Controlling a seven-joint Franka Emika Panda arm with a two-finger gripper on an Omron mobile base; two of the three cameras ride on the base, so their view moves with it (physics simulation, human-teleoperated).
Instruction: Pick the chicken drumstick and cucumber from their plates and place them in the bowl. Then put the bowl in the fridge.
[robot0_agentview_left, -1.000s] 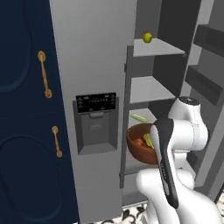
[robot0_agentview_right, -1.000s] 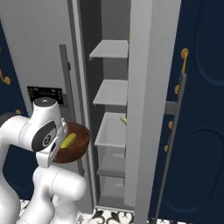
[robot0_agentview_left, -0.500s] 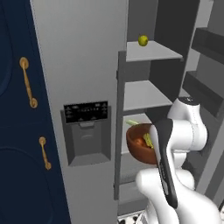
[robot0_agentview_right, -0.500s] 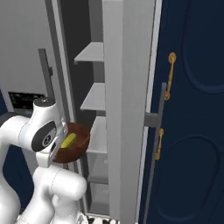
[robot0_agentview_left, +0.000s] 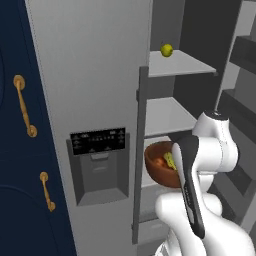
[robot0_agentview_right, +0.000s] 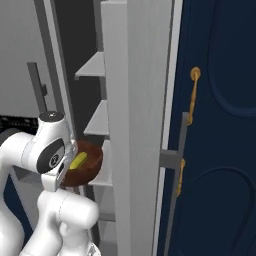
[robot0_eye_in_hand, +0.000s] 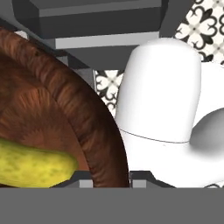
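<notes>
**Bowl held at the open fridge, cucumber inside**

Taking the fridge (robot0_agentview_left: 100, 90) as the landmark: in the left base view, a navy cabinet (robot0_agentview_left: 15, 150) with brass handles (robot0_agentview_left: 24, 106) stands to its left. The grey fridge door carries a dark dispenser panel (robot0_agentview_left: 98, 142). Right of the door's edge the inside opens up, with white shelves (robot0_agentview_left: 175, 64) stacked one above another. A small round yellow fruit (robot0_agentview_left: 167, 49) sits on the upper shelf. Lower down, just in front of the shelves, the dark reddish-brown bowl (robot0_agentview_left: 161, 162) hangs in the air beside the white arm, with the yellow-green cucumber (robot0_agentview_left: 170, 160) lying in it next to something orange-brown that is too hidden to name.

The right base view looks from the other side. Here the bowl (robot0_agentview_right: 84, 162) is at the left, against the arm, with the cucumber (robot0_agentview_right: 78, 160) plain on top. The shelves (robot0_agentview_right: 95, 67) lie behind it, a broad pale fridge wall (robot0_agentview_right: 137, 125) cuts across the middle, and a navy cabinet door (robot0_agentview_right: 220, 130) with a brass handle (robot0_agentview_right: 193, 92) stands to the right.

The hand view adds the grip: the gripper (robot0_eye_in_hand: 109, 178) has its fingers closed tight on the bowl's rim (robot0_eye_in_hand: 94, 131), one tip either side of the wall. The cucumber (robot0_eye_in_hand: 35, 166) rests inside the bowl, and black-and-white patterned floor (robot0_eye_in_hand: 205, 19) shows below.
</notes>
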